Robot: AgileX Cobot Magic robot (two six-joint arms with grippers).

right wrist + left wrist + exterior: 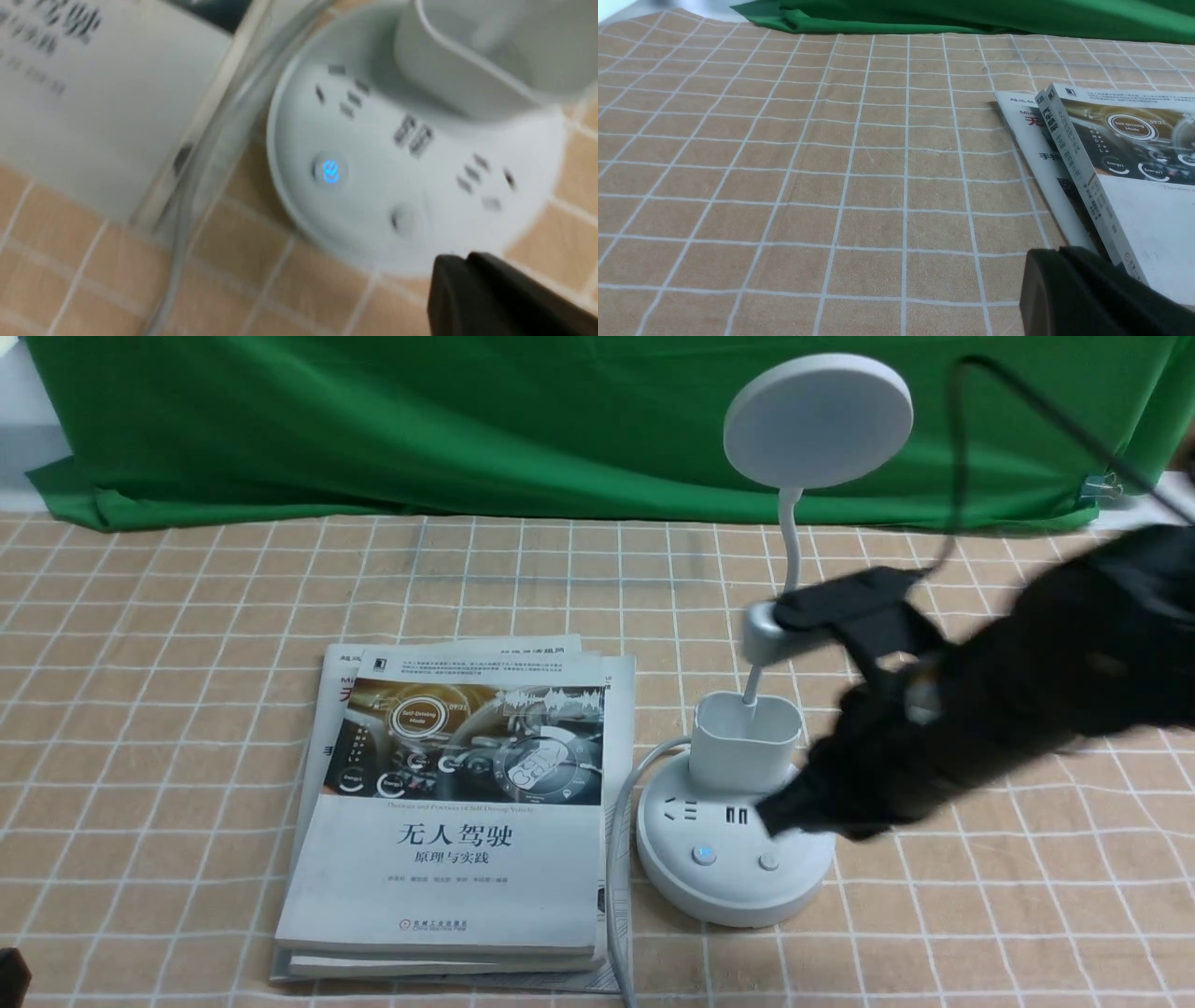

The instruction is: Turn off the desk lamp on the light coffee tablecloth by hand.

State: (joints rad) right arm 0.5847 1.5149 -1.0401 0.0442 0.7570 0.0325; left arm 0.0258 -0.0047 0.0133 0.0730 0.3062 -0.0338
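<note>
Jaws apparently pressed together, the right gripper point(782, 814) hovers over the desk lamp point(738, 887) base on the light coffee tablecloth point(187, 616); with the blue-lit button point(704, 855) and plain button point(768, 862) just beyond its tip, a skewed press could hit the wrong one or shove the base.

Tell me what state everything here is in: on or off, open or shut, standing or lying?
desk lamp: standing upright; cannot tell whether its head is lit
blue button: glowing
second button: dark
books: closed, stacked flat
light coffee tablecloth: spread flat
right gripper: looks shut, tip by the lamp's base
left gripper: looks shut, holding nothing
</note>
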